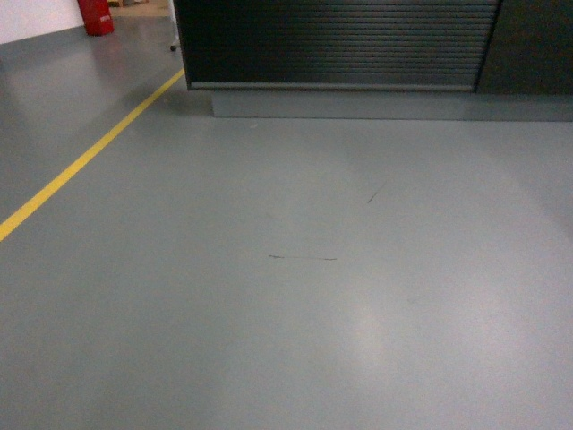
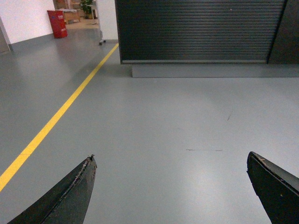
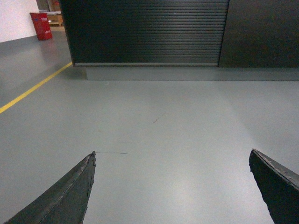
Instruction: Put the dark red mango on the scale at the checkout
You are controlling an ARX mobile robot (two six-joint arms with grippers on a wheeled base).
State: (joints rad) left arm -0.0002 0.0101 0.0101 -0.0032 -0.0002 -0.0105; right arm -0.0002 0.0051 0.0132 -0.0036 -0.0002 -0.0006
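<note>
Observation: the robot stands on open grey floor (image 1: 295, 296) facing the checkout (image 1: 336, 45), whose ribbed dark front panel and grey base (image 1: 376, 105) fill the top of the head view. The counter top is out of frame in all three views.

The dark red mango is not visible in any view. Neither is the scale. Their positions cannot be reported; presumably both lie above or beyond what the cameras take in.

Left gripper (image 2: 170, 186): jaws spread wide, nothing between them but floor. Right gripper (image 3: 172, 186): likewise spread wide and empty. Both point toward the counter, well apart from it. Neither arm appears in the head view.

Other items noted: a yellow floor line (image 1: 85, 157) running diagonally at left, and a red container (image 1: 97, 16) at the far wall.

Assessment of handling, from the task wording only: a mango is likely moderately heavy for its size, firm but bruisable, with smooth skin that may slip under a hard pinch. An oval fruit is best taken across its narrow middle, jaws square to the long axis, with modest closing force. A grip near either tapered end risks it squirting out.

Stage, as judged: approach only; fruit not yet located.
</note>
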